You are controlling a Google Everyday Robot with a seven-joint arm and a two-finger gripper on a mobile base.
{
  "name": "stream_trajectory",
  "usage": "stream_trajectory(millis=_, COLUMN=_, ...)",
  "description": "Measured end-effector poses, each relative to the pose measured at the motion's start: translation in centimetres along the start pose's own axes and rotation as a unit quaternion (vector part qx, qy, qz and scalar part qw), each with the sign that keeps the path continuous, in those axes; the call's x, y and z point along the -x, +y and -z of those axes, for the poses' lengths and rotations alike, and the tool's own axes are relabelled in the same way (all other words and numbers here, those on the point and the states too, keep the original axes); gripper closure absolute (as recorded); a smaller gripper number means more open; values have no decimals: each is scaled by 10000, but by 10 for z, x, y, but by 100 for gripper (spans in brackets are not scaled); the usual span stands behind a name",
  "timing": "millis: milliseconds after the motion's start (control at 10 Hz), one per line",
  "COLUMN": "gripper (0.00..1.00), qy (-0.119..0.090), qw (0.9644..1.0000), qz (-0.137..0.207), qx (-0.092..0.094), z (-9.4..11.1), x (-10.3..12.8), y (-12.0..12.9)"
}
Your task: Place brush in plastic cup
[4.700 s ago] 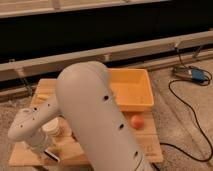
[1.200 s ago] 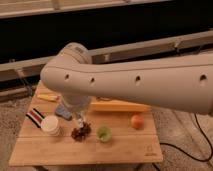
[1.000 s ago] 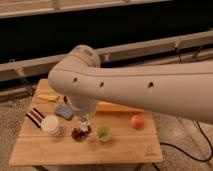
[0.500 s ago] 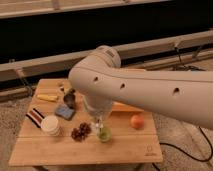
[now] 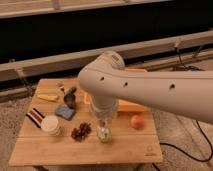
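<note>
The small light-green plastic cup (image 5: 104, 135) stands upright near the front middle of the wooden table (image 5: 125, 147). My gripper (image 5: 104, 123) hangs straight down from the big white arm (image 5: 150, 92), directly over the cup and well above its rim. The brush does not show as a separate thing; the arm and gripper hide whatever is between them and the cup.
Left of the cup lie a dark red cluster (image 5: 80, 132), a cream-white cup (image 5: 51, 125), a striped cloth (image 5: 35, 116), a blue item (image 5: 65, 112) and a dark metal cup (image 5: 69, 100). An orange ball (image 5: 137, 121) sits to the right. A yellow tray (image 5: 129, 105) is behind.
The arm has swung to the right. The gripper moved from above the dark red cluster to directly over the green cup and now is higher up.
</note>
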Motion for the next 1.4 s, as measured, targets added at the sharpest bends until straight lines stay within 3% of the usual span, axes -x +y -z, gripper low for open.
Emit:
stream_trajectory(millis=600, gripper=24, qy=115, qw=9996, qz=-215, qx=112, z=-15, x=9, y=-8)
stream_trajectory(millis=700, gripper=20, qy=119, qw=9996, qz=-199, qx=136, z=-16, x=12, y=-6)
stream_trajectory(millis=1200, gripper=20, qy=60, qw=9998, qz=43, qx=160, z=-9, x=27, y=17)
stream_trajectory(millis=1400, gripper=20, qy=-140, qw=9998, qz=102, qx=-57, z=-1, x=32, y=25)
